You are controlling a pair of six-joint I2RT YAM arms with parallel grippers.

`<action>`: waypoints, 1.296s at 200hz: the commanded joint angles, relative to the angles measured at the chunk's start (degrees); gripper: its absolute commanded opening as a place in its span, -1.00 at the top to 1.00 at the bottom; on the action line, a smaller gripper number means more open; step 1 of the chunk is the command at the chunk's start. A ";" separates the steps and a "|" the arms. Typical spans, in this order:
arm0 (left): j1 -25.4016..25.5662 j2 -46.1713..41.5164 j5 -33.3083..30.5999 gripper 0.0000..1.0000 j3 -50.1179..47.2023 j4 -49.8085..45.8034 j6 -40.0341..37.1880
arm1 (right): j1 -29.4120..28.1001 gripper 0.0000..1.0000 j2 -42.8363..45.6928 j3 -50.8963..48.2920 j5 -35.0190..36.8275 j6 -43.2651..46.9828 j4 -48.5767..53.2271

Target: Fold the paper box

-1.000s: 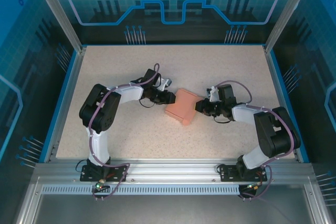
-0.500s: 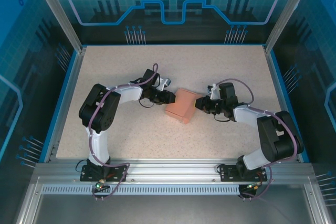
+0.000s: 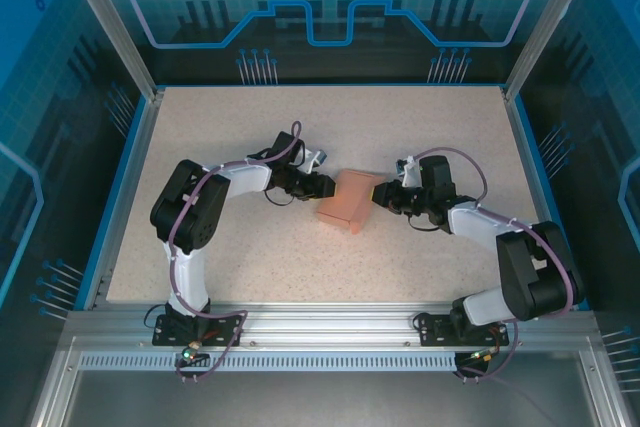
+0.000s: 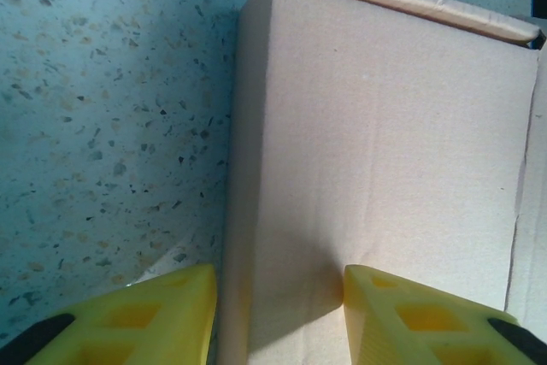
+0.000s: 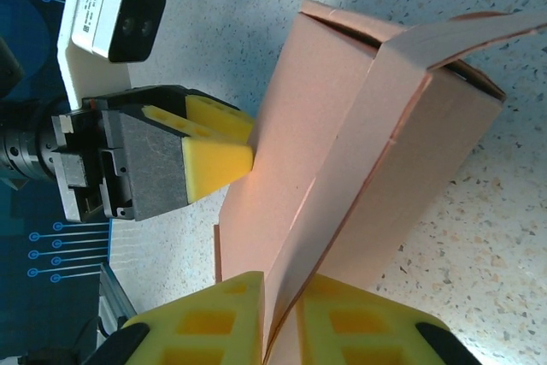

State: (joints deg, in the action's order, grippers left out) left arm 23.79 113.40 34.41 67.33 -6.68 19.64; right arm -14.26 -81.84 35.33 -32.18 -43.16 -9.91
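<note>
The salmon-pink paper box (image 3: 346, 200) stands partly formed at the table's middle, between my two grippers. My left gripper (image 3: 324, 187) is open at the box's left side. Its yellow fingertips (image 5: 219, 162) rest against one box panel (image 4: 385, 126), either side of a folded corner, and grip nothing. My right gripper (image 3: 379, 197) meets the box from the right. In the right wrist view the right gripper (image 5: 286, 284) is shut on a thin card panel of the box (image 5: 342, 134). A top flap (image 5: 479, 36) sticks out loose.
The speckled table (image 3: 250, 257) is bordered by a blue rim and metal posts (image 3: 110, 37). An aluminium rail (image 3: 320, 332) runs along the near edge by the arm bases. The left wrist camera housing (image 5: 115, 14) sits close to the box.
The right gripper has drawn slightly up with its panel, nudging the box. The left jaws have spread a little wider. The left arm has barely moved.
</note>
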 commanded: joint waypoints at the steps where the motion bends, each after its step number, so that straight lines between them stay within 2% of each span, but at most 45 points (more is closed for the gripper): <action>1: -0.03 2.26 -0.15 0.10 -1.54 -2.07 0.95 | -0.76 0.64 1.68 1.32 -0.85 -0.51 0.32; 111: -0.05 3.05 0.72 0.04 -0.93 -1.72 1.11 | -1.64 0.63 2.92 2.46 0.39 -0.17 2.43; 155: -0.02 3.23 1.70 0.19 -0.63 -1.58 1.45 | -1.67 0.63 3.61 2.86 0.92 0.01 3.17; 259: 0.36 4.99 5.84 0.25 -1.50 3.77 5.44 | -3.00 0.61 3.46 5.52 2.47 -0.59 5.23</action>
State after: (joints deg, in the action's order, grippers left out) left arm 23.73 115.48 39.55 67.33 -2.37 23.70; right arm -15.86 -79.33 38.61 -29.95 -43.55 -5.85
